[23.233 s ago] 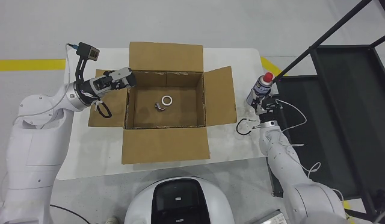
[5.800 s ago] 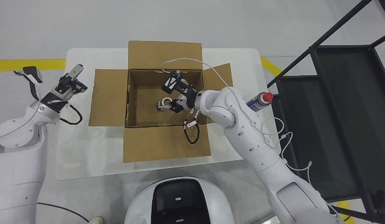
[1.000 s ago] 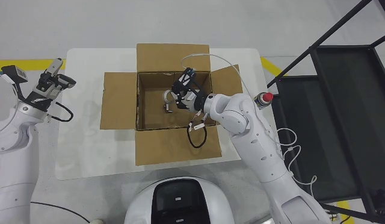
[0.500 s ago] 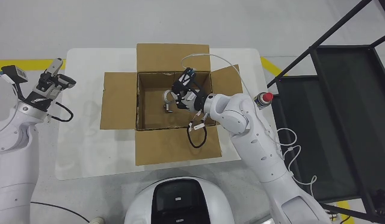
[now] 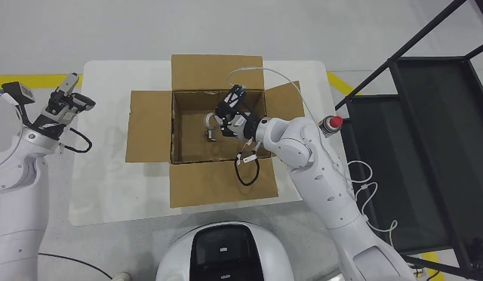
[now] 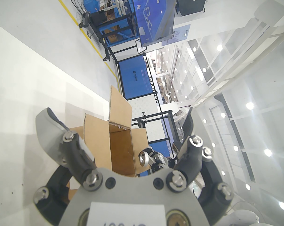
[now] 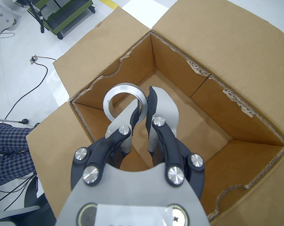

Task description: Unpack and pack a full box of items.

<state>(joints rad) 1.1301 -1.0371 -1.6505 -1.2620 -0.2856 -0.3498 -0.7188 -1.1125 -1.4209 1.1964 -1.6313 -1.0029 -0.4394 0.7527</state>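
In the right wrist view, I see 1 finger of the right gripper [image 7: 144, 98] covering the lower arc of the metal ring [image 7: 123, 87] and part of the box [image 7: 170, 55] floor. The picture edge cuts off 2 box flaps. In the top view, the spray can [image 5: 329, 124] is standing upright.

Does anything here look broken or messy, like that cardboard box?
Yes: the cardboard box has ragged, torn edges where its flaps fold from the walls, with corrugation showing in several spots. The metal ring pinched in the right claw looks undamaged.
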